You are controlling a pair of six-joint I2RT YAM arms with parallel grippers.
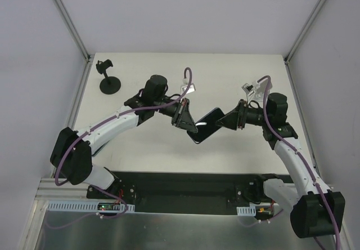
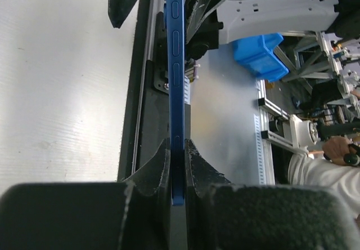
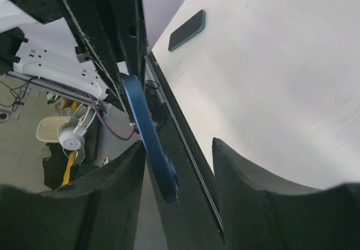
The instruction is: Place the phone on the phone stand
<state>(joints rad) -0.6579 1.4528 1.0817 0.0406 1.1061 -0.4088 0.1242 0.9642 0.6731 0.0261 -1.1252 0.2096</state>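
The phone (image 1: 203,127), slim with a blue edge and a dark face, hangs in the air over the middle of the table between the two arms. My left gripper (image 1: 187,121) is shut on its left end. In the left wrist view the fingers clamp the blue edge of the phone (image 2: 175,64) at the left gripper (image 2: 178,144). My right gripper (image 1: 223,120) stands open around the other end. The phone's corner (image 3: 151,140) lies beside one finger there, with a clear gap to the other finger at the right gripper (image 3: 180,144). The phone stand is at the back left of the table.
The black phone stand (image 1: 108,82) with a round base and clamp top stands at the back left. A black mounting strip (image 1: 185,185) runs along the near table edge. A dark flat rectangle (image 3: 187,30) lies on the table in the right wrist view.
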